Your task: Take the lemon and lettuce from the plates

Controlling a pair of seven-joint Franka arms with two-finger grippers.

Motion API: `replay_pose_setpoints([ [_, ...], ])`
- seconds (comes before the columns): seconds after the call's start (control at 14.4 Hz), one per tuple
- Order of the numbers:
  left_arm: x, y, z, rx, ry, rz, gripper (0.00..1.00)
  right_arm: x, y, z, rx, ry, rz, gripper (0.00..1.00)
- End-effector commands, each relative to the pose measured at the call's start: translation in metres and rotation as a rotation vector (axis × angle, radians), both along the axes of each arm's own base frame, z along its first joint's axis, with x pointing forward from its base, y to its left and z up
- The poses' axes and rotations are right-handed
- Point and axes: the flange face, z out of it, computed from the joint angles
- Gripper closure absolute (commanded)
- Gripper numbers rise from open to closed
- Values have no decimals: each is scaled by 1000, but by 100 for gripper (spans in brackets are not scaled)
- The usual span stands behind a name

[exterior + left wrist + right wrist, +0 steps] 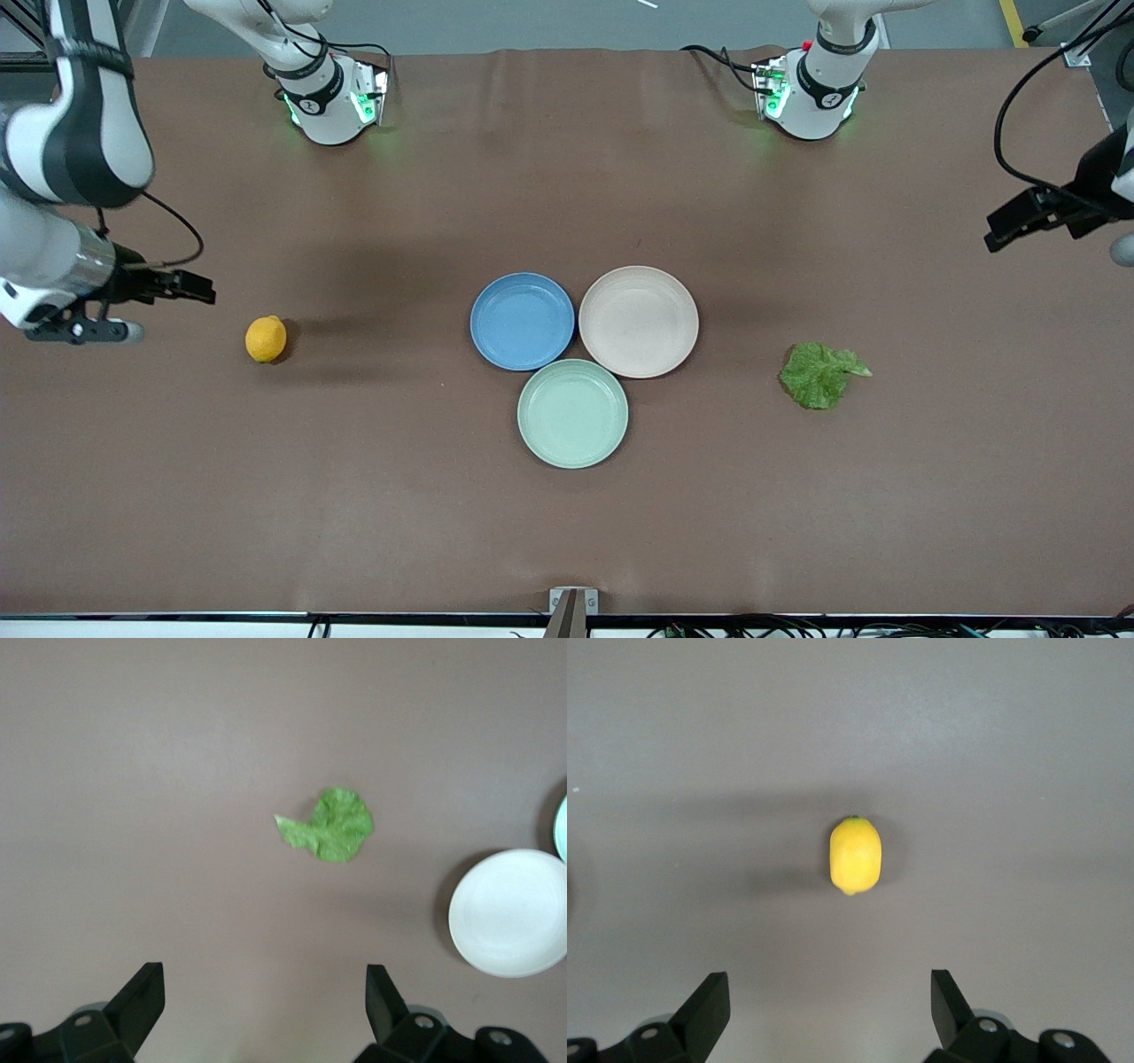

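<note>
I have the brown desk [354, 496] in front of me with three plates clustered at its middle: a blue plate [522, 321] and a beige plate [638, 321] side by side and touching, and a mint plate [572, 412] nearer the front camera, tucked against both. All three are bare.

The task says to take the lemon and lettuce off plates, but neither lies on one. The lettuce [822, 374] lies flat on the desk toward the left arm's end, well apart from the beige plate. The lemon [266, 338] sits on the desk toward the right arm's end, well apart from the blue plate.

My left gripper [266, 1014] hangs high over the desk at its own end, near the lettuce, jaws wide apart and holding nothing; its wrist view shows the leaf out ahead of the jaws. My right gripper [830, 1010] hovers over the desk at its end, near the lemon, jaws likewise spread and empty, with the fruit centred ahead of them.

I judge this either the finished state or the approach before any grasp. If a pick is wanted, each arm must drop straight onto its item: the lemon needs the jaws across its narrow width, and the thin leaf needs a pinch right at desk level.
</note>
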Motion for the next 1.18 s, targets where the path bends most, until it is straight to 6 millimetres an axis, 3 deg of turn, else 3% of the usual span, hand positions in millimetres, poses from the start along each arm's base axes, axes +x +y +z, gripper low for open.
replay_pose_setpoints([
  [0.0,-36,-11,-5,-7,21,-15,0,-12,5,36,0,7,8,0],
  [0.14,-49,-15,-8,-51,29,-10,0,-13,12,63,3,21,19,0],
  [0.35,-52,-30,-19,-48,-2,-29,0,-11,26,104,-1,-5,33,0],
  [0.62,-36,-26,-16,-55,-23,-46,0,-13,54,113,27,-7,43,0],
  [0.9,-24,-24,-16,-58,-24,-36,0,-11,49,142,36,-39,46,0],
  [1.11,-30,-24,-18,-49,21,-32,0,-9,43,171,19,-102,39,0],
])
